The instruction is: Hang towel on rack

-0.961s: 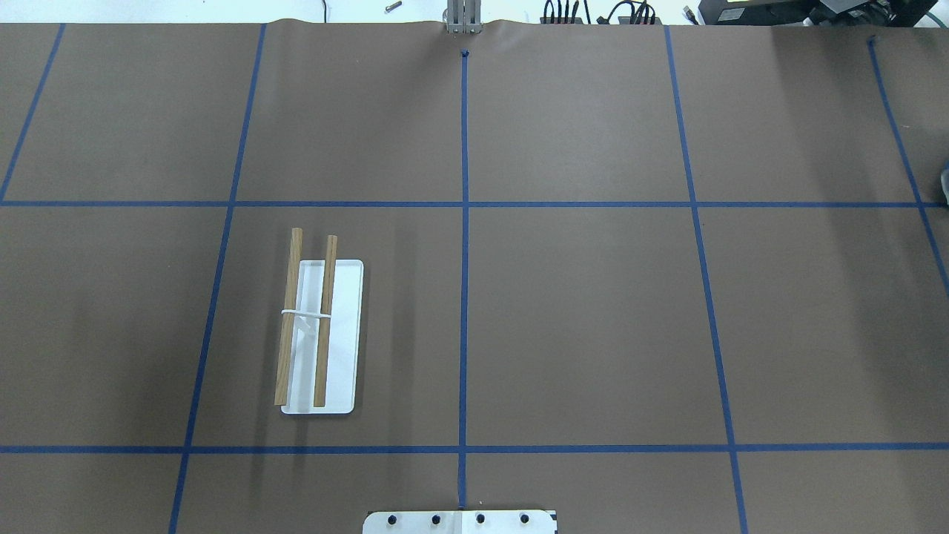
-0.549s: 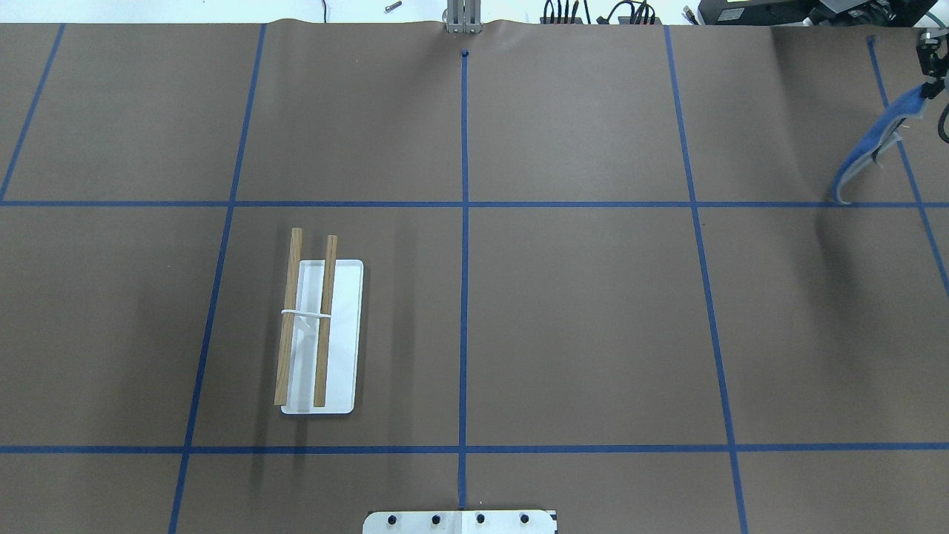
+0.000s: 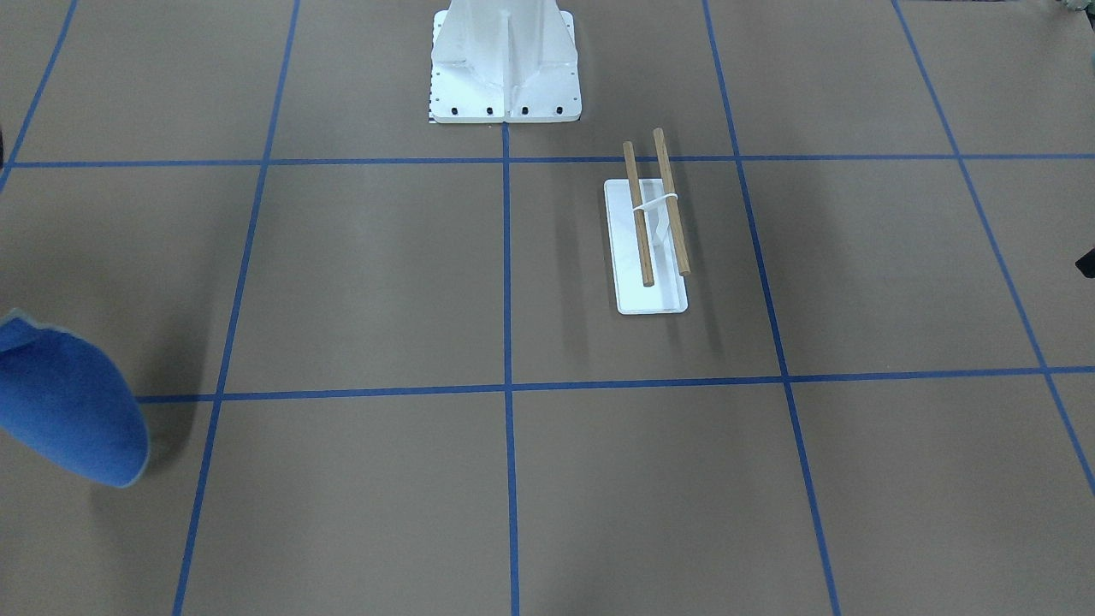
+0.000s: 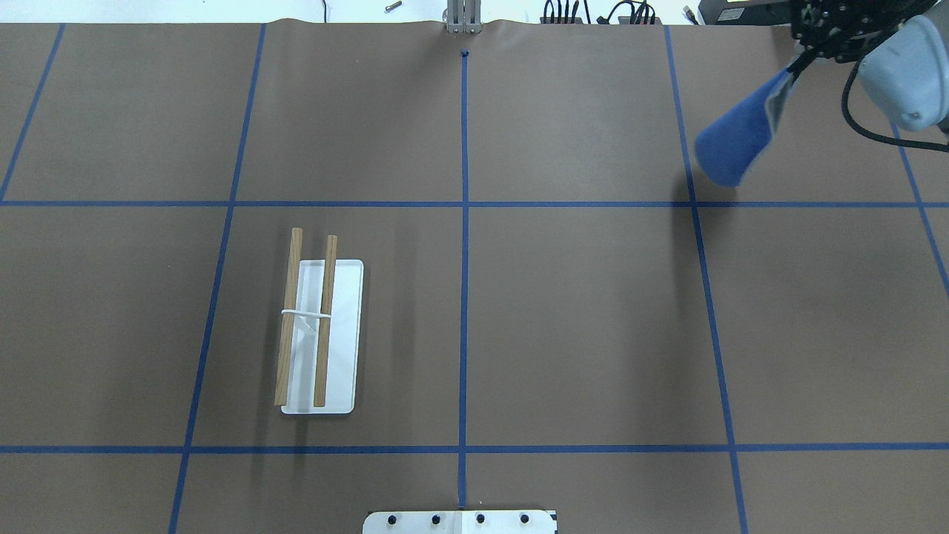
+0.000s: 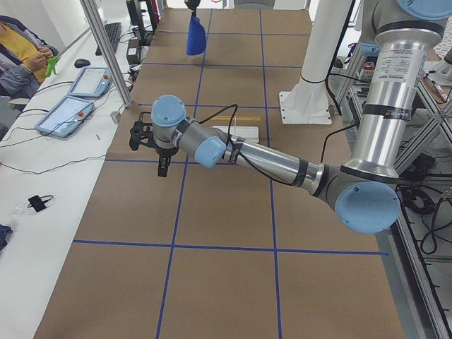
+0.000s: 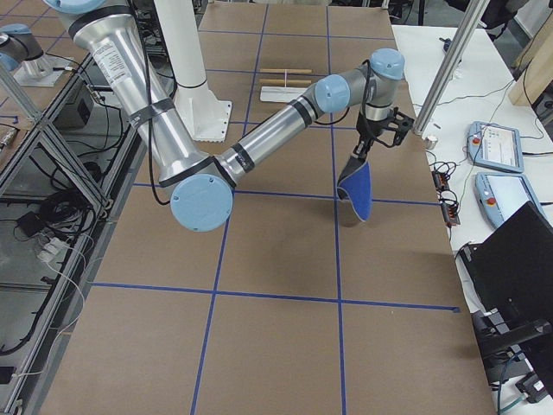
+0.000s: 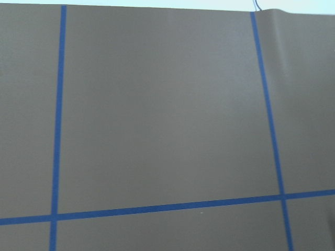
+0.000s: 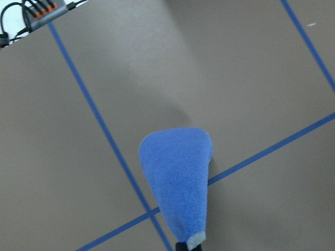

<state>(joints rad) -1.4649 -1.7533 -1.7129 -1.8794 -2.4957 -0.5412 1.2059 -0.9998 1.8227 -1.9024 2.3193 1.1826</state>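
The royal-blue towel (image 4: 736, 144) hangs from one corner in my right gripper (image 4: 797, 64), which is shut on it above the table's far right. It dangles clear of the table in the right side view (image 6: 359, 192), the front view (image 3: 70, 412) and the right wrist view (image 8: 178, 178). The rack (image 4: 307, 319), two wooden bars on a white base (image 4: 346, 334), stands on the left half of the table, far from the towel. My left gripper (image 5: 162, 167) hovers over the table's left end. I cannot tell whether it is open or shut.
Blue tape lines (image 4: 464, 222) divide the brown table cover. The robot's white base plate (image 4: 460, 521) is at the near edge. Control tablets (image 5: 70, 113) and a metal post (image 5: 106, 53) stand along the far, operators' side.
My right arm has come into the overhead view from the right edge, carrying the hanging towel leftward and higher. The rack has not moved.
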